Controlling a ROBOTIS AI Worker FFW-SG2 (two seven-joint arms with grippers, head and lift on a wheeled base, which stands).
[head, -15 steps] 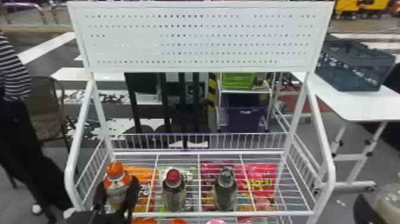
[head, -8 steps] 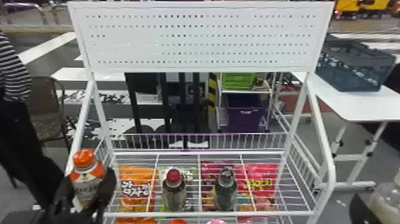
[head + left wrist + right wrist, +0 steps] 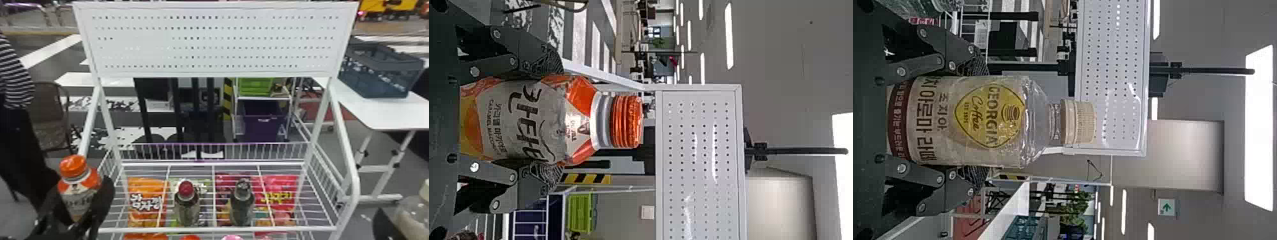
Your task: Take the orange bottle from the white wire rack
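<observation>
- White wire rack (image 3: 217, 229), tall, a perforated panel over its back edge. The bottle has crossed from above the shelf's near left corner to outside the left edge, so the taking looks all but done.
- White table (image 3: 383, 110), beyond the rack's right edge, a dark crate (image 3: 380, 71) upon it.
- Orange snack bag (image 3: 145, 204), at the shelf's left edge. The bottle's shift has uncovered more of it.
- Left gripper (image 3: 553, 120), parted only to bottle width, a finger against each side of the orange bottle's body. It has swung outward with its load; the grip looks secure.
- Right gripper (image 3: 978, 120), beyond the rack's near right corner, likewise closed about a pale-capped bottle (image 3: 1003, 125).
- Orange bottle (image 3: 76, 185), near upright, cap free above the fingers, just outside the near left corner. Next call, by judgement: keep it level and carry it clear of the left side rail, which a swing back could knock.
- Red-capped bottle (image 3: 186, 207) and dark bottle (image 3: 242, 204), standing near the shelf's near edge, left and right of its middle.
- Orange-red cap (image 3: 190, 237) and pink cap (image 3: 232, 237), just below the near edge; not the goods in hand.
</observation>
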